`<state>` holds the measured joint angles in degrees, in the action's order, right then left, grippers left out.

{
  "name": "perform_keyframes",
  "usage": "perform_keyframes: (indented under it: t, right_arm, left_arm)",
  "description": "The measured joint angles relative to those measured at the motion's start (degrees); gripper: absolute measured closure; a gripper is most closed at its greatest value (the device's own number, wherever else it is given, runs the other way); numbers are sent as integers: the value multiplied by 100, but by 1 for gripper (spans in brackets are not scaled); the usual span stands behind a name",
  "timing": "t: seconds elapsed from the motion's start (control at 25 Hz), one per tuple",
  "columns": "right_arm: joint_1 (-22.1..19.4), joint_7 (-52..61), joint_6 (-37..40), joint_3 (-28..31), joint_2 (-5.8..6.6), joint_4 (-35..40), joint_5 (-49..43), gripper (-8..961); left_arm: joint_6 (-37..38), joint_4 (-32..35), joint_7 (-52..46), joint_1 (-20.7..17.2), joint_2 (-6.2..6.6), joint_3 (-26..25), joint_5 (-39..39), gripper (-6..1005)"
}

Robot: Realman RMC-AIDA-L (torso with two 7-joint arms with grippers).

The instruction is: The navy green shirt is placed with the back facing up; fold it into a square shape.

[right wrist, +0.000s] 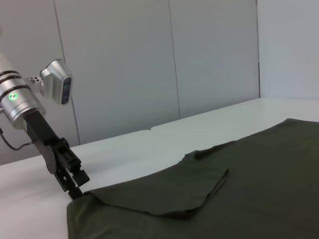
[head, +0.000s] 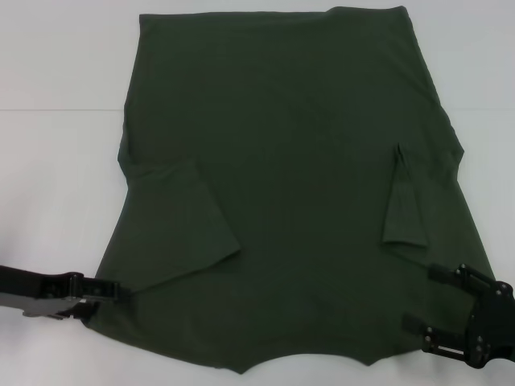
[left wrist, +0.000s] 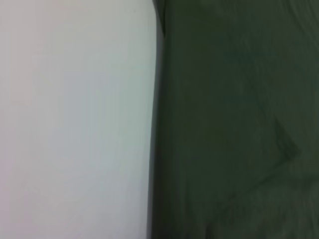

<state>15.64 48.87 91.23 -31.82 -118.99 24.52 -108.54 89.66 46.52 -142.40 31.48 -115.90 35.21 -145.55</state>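
- The plain dark olive-green short-sleeved shirt lay flat on the white worktop, sleeves folded inward, no print or label visible.
- The black left gripper was open at its near left edge.
- The black right gripper had its fingers spread apart over the near right edge.

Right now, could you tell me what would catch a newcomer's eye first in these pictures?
The navy green shirt spreads across most of the white table, both sleeves folded inward. The left gripper sits at the shirt's near left corner, and the right gripper at its near right corner.
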Motion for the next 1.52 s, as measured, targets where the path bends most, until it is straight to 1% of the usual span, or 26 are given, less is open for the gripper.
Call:
perform_keyframes:
  t: [0.2, 0.28, 0.48, 0.68, 0.88, 1.32, 1.4, 1.52]
  right_arm:
    - [0, 0, -9, 0, -1, 0, 0, 7]
    - [1, 0, -10, 0, -1, 0, 0, 7]
    - [8, 0, -11, 1, -1, 0, 0, 6]
    - [9, -1, -10, 0, -7, 0, 0, 6]
    - [9, 3, -10, 0, -10, 0, 0, 6]
    - [9, 7, -8, 1, -10, 0, 0, 6]
    - [9, 8, -8, 1, -10, 0, 0, 6]
    - [9, 16, -8, 0, -10, 0, 0, 6]
  left_arm:
    - [-11, 2, 1, 6, -28, 27, 0, 96]
    - [10, 32, 2, 6, 0, 15, 3, 96]
    - [37, 62, -14, -24, 125, -19, 21, 96]
    - [-27, 25, -11, -41, 139, 12, 9, 96]
    - [-139, 4, -7, -44, 107, 102, -26, 96]
    - [-206, -63, -7, -28, 71, 94, -96, 96]
    - [-207, -64, -7, -12, 42, 94, -97, 96]
    - [-207, -62, -7, 28, -56, 93, -83, 96]
